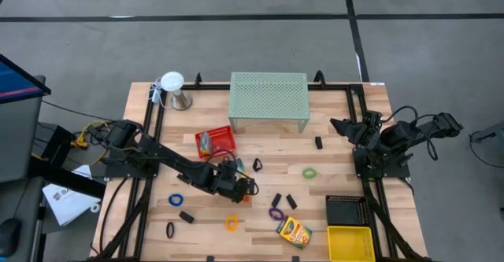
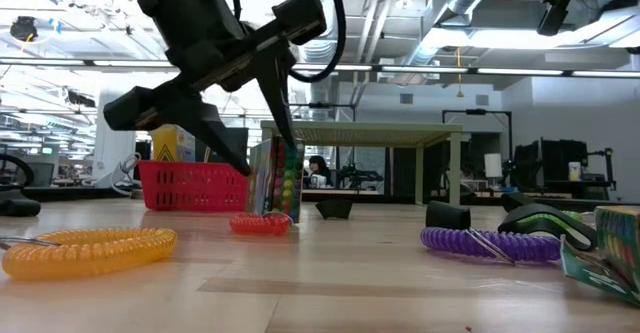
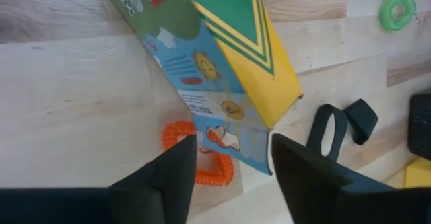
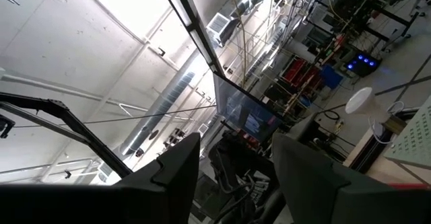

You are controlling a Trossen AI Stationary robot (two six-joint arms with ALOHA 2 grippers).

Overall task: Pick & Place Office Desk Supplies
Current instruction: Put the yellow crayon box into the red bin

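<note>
So the left gripper is down near the middle of the table with its fingers spread on either side of a crayon box, which stands on its bottom end on the wood, leaning a bit, right over an orange elastic loop. From the wrist camera the fingers look like they straddle the box's lower end without clearly squeezing it, so I'd call it open around the box, not a grip. To do this bit well, I'd say centre the box between the fingers and close on the flat cardboard faces, not a corner, since a tall thin box like that will probably twist or tip if pinched off-centre, and keep the fingertips off the orange loop so it doesn't get dragged along. Pose-wise, the left arm reaches out diagonally from its base at the left side, wrist angled steeply down at the table in the low view. The right gripper is parked up high by its base at the right edge, fingers apart, pointing off at the ceiling, holding nothing. A second crayon box lies flat near the yellow tray.
</note>
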